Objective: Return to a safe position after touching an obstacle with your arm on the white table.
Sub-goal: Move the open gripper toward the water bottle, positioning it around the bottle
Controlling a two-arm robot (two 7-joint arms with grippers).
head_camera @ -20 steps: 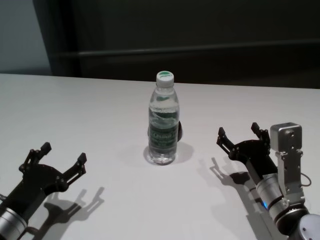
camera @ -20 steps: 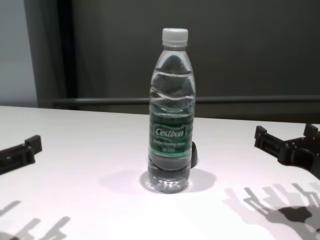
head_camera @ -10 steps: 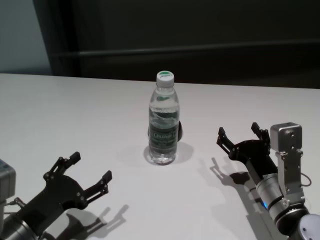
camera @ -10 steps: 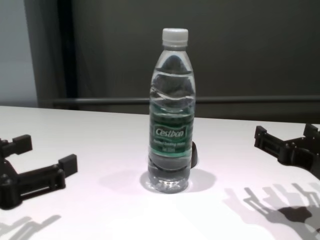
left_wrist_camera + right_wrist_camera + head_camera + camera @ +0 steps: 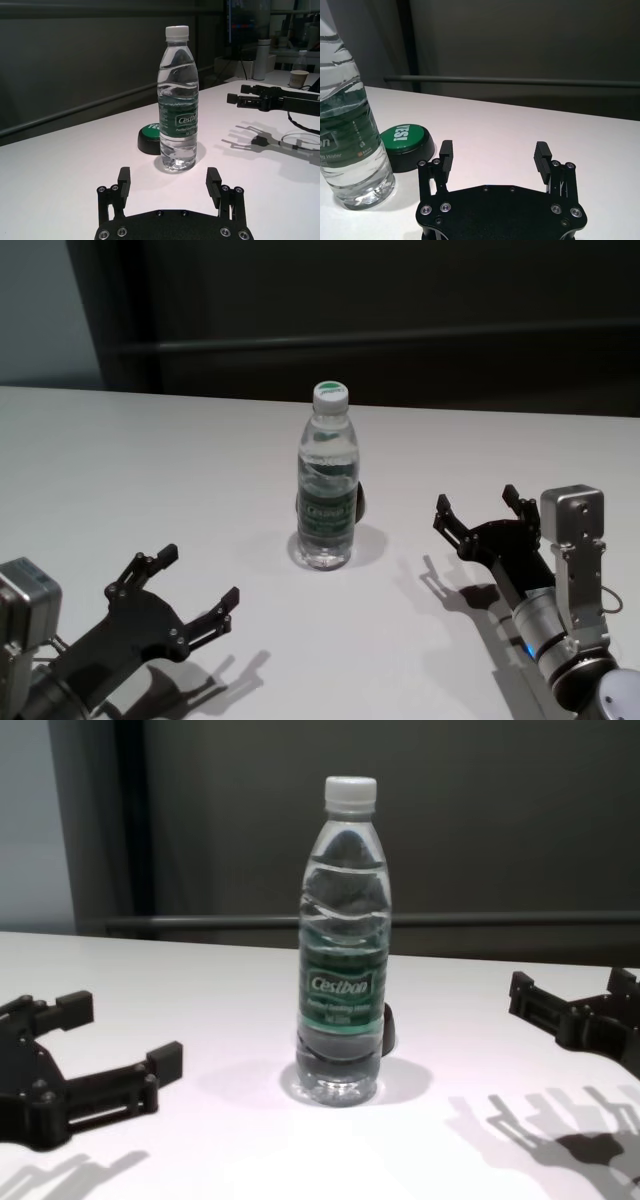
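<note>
The obstacle, a clear water bottle (image 5: 325,490) with a white cap and a green label, stands upright mid-way across the white table (image 5: 150,460). My left gripper (image 5: 198,575) hovers open over the near left of the table. It points at the bottle (image 5: 178,110) and stays a short way from it, touching nothing. My right gripper (image 5: 476,500) is open to the right of the bottle (image 5: 347,130) and holds nothing. From the chest, the bottle (image 5: 345,950) stands between the left gripper (image 5: 122,1032) and the right gripper (image 5: 572,985).
A low black button with a green top (image 5: 150,136) sits just behind the bottle, also seen as the green-topped button (image 5: 406,140) beside its base. The table's far edge meets a dark wall with a rail (image 5: 400,338). A white flask (image 5: 261,60) stands far off.
My left gripper has moved right and slightly back, from the far left edge to nearer the bottle, and stays open. The right arm and the bottle have not moved.
</note>
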